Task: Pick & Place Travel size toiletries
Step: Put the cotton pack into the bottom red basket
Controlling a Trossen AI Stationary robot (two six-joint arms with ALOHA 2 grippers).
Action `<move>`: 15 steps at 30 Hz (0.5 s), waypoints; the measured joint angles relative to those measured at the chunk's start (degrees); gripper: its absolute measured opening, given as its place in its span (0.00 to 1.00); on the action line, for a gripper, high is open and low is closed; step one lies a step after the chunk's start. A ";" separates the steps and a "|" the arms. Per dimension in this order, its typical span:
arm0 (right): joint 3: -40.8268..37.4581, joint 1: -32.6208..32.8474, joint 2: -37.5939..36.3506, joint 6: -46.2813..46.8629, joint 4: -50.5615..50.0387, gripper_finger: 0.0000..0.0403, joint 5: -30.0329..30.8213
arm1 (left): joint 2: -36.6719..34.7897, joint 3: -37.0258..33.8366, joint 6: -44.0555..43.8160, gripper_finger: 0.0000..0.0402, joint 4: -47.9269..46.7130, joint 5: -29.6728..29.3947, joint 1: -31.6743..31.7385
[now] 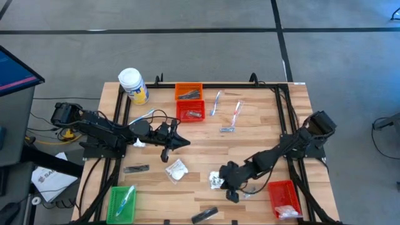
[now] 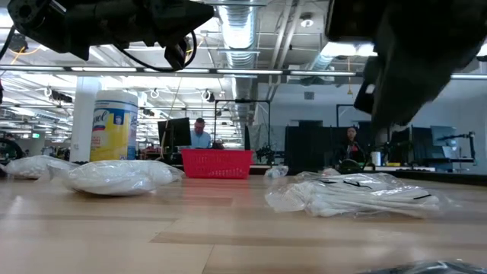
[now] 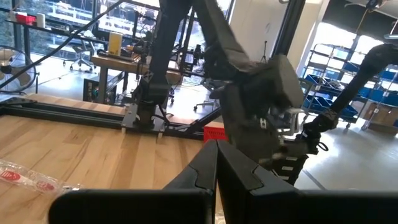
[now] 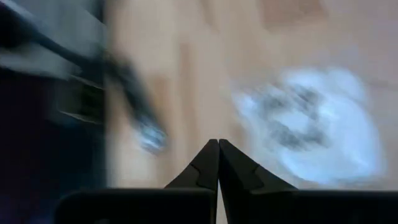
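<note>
My right gripper (image 1: 232,195) hangs low over the near edge of the table, fingers pressed together on nothing, just beside a silver-grey foil sachet (image 1: 217,180) and near the red basket (image 1: 282,187) that already holds a white packet (image 1: 287,211). A dark slim tube (image 1: 204,215) lies at the front edge, and a white packet (image 1: 177,170) rests mid-table. My left gripper (image 1: 185,142) sits above the table's middle, fingers also pinched shut and empty. Farther off lie thin clear-plastic sticks (image 1: 235,115), two more baskets (image 1: 189,102) with items inside, and the white jar (image 1: 133,85) at the far corner.
</note>
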 joint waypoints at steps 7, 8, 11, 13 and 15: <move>13.13 -1.21 5.04 -13.23 -13.65 0.00 -3.44 | 0.00 0.00 0.00 0.00 -0.02 0.00 0.03; 13.57 -1.86 5.04 -14.83 -14.71 0.00 -6.33 | 0.00 0.00 0.01 0.00 -0.02 0.00 0.03; 13.74 -4.80 6.92 -18.81 -15.06 0.00 -17.97 | 0.00 0.00 0.02 0.00 -0.05 0.00 0.03; 13.48 -6.48 8.75 -20.88 -17.35 0.00 -23.31 | 0.00 0.00 0.02 0.00 -0.04 0.02 0.03; 14.21 -8.03 11.87 -23.05 -16.86 0.00 -26.45 | 0.00 0.00 0.02 0.00 -0.06 0.02 0.03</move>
